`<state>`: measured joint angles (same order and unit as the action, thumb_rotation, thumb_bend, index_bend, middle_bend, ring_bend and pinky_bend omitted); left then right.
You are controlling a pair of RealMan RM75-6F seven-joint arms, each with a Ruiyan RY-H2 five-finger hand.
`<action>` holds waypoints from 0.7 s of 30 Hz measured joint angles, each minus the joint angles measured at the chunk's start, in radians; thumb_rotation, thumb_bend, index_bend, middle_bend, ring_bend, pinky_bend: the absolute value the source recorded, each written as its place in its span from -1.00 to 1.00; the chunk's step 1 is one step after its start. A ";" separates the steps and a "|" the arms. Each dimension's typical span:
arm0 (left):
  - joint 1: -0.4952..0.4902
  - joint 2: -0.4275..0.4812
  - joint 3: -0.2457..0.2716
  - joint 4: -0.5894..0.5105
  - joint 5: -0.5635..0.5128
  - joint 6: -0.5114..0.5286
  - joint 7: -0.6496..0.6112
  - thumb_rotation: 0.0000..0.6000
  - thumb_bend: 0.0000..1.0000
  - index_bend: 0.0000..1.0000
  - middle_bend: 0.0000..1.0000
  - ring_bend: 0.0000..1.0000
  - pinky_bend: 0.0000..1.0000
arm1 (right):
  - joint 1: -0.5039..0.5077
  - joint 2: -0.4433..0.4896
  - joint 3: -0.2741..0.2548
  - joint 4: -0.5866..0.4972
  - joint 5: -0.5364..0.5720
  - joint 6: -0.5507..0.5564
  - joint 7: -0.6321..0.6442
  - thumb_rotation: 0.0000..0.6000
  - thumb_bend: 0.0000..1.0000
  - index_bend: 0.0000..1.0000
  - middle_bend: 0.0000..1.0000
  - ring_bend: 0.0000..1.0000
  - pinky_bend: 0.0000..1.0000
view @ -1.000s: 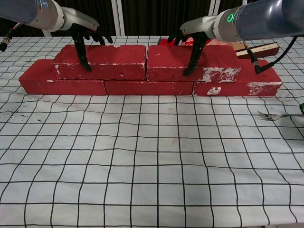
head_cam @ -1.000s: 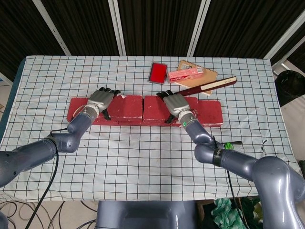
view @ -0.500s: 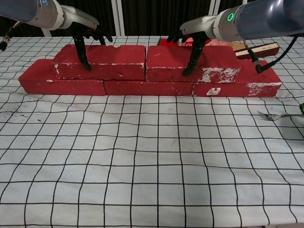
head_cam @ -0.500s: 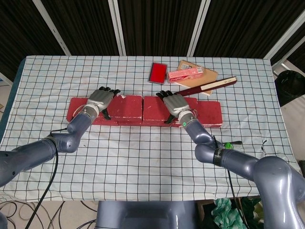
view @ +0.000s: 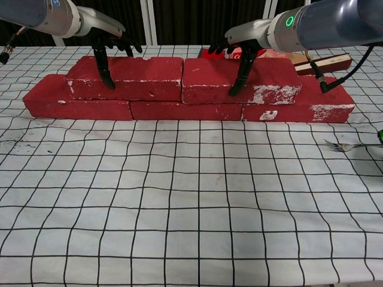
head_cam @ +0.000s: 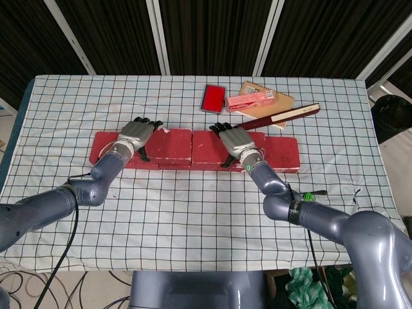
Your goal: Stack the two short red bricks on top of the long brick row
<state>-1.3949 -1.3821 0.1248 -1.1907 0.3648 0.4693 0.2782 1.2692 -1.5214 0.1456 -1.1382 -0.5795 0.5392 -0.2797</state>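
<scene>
The long brick row [head_cam: 283, 158] [view: 185, 110] lies across the middle of the checked cloth. Two short red bricks sit on top of it, nearly end to end. My left hand [head_cam: 135, 134] [view: 106, 43] grips the left short brick [head_cam: 170, 143] [view: 143, 78] near its left end, thumb down the front face and fingers over the back. Over the right short brick [head_cam: 207, 145] [view: 269, 75] my right hand [head_cam: 235, 141] [view: 244, 48] holds on in the same way, near the brick's middle. Only a thin seam shows between the two short bricks.
Behind the bricks lie a red tin [head_cam: 212, 98], a pink box [head_cam: 251, 100], a brown notebook [head_cam: 280, 102] and a dark red book [head_cam: 283, 116]. A fork with a green handle [head_cam: 310, 194] [view: 350, 145] lies at the front right.
My right hand has slid the right short brick leftward along the row, closing the gap to the left short brick. The left hand and its brick have stayed put.
</scene>
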 measured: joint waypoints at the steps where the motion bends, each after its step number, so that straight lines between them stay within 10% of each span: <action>1: 0.001 0.000 0.000 0.000 0.000 0.000 0.000 1.00 -1.00 -0.90 -0.78 -1.00 -1.00 | 0.000 -0.001 0.000 0.001 -0.002 0.001 0.000 1.00 -0.84 -1.00 -1.00 -1.00 -0.85; 21: 0.004 0.010 -0.003 -0.007 -0.004 0.004 0.004 1.00 -1.00 -0.90 -0.78 -1.00 -1.00 | -0.012 -0.014 0.015 0.012 -0.034 0.027 0.007 1.00 -0.86 -1.00 -1.00 -1.00 -0.85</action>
<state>-1.3907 -1.3718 0.1214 -1.1972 0.3610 0.4730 0.2820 1.2568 -1.5354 0.1610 -1.1261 -0.6133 0.5660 -0.2729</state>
